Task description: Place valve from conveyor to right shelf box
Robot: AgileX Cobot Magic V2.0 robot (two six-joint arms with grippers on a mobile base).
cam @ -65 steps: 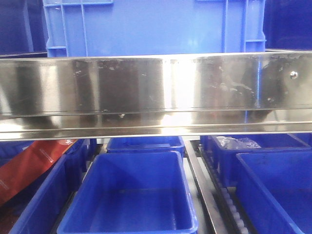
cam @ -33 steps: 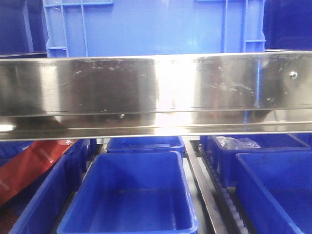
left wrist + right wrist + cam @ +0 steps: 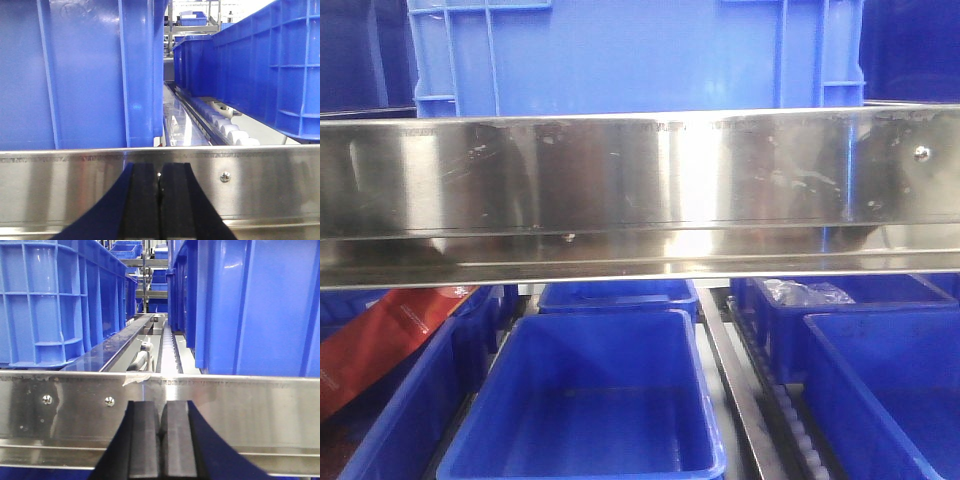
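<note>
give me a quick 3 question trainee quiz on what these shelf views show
1. True or false: in the left wrist view, the left hand has its fingers pressed together with nothing between them.
2. Multiple choice: in the front view, what lies in the blue bin at the far left? A) a red package B) a valve C) a coil of wire
3. Fill in: in the front view, the bin at the upper right holds something wrapped in clear ____.

Key
1. True. The right hand is shut and empty too.
2. A, the red package.
3. Plastic. No valve shows in any view.
</note>
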